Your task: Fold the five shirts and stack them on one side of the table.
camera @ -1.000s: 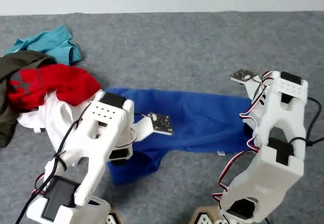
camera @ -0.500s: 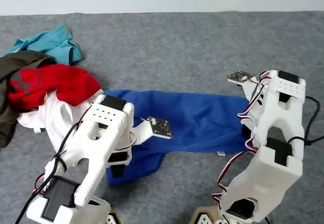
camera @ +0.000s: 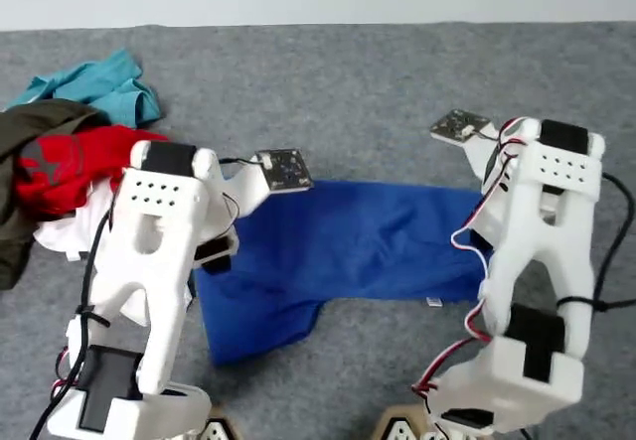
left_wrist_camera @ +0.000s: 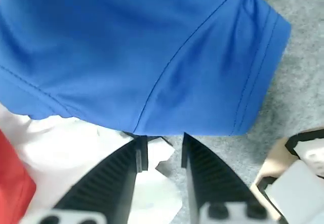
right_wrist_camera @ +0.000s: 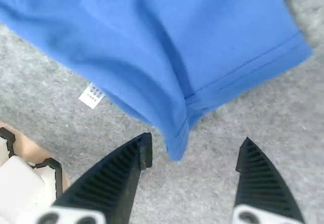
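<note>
- So the blue shirt point(camera: 378, 241) is lying spread out flat on the grey table point(camera: 348, 92), stretched between the two arms, with one sleeve sticking out toward the arm bases.
- The right gripper point(right_wrist_camera: 197, 139) is wide open and grabbing nothing. It hangs over the shirt's end on its side, and the folded, stitched hem corner pokes right into the gap between the jaws.
- A little white tag point(right_wrist_camera: 92, 95) lies on the table beside that gripper, just off the shirt's edge.
- The left gripper point(left_wrist_camera: 162, 138) is over the opposite end of the shirt. Its jaws are only a bit apart and I don't see any cloth pinched between them. The tips sit right at the blue hem, but several centimetres above it.
- The white shirt point(camera: 70, 226) is crumpled directly under and beside the left gripper, tucked partly below the blue one.
- The red shirt point(camera: 99, 162) is next to the white one, on the side of the left gripper away from the right gripper.
- Further out the same way, the dark shirt point(camera: 20, 132) is bunched against the red one at the table edge.
- The teal shirt point(camera: 99, 82) is beyond those, touching the pile and well apart from both grippers.
</note>
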Available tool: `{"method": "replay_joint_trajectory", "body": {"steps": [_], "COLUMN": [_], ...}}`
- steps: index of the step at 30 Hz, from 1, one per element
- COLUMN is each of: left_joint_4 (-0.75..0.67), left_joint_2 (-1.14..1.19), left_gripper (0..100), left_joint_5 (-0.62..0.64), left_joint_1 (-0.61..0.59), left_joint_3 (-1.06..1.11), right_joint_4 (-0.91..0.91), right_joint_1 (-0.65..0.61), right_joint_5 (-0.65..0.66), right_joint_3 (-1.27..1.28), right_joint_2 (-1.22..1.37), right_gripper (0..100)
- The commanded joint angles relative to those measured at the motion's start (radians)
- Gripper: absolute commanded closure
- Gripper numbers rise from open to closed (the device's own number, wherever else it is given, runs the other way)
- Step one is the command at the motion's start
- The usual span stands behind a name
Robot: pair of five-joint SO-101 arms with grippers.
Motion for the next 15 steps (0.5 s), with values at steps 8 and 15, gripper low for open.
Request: {"method": "replay_joint_trajectory", "body": {"steps": [8,15], "left_joint_4": [-0.190,-0.512], "left_joint_2": [-0.032,-0.029], "left_gripper": [88,88], "left_joint_5": [0.304,0.605], "left_joint_1": [-0.031,-0.023], "left_joint_3": [-0.030,0.076], "right_joint_4": [-0.133,-0.360], "right_joint_1": [-0.056,-0.076], "right_joint_5": [-0.089,-0.278], "right_joint_3": [-0.023,-0.023], "right_joint_2": [-0.044,0.182], "right_gripper": [72.2,85.9]}}
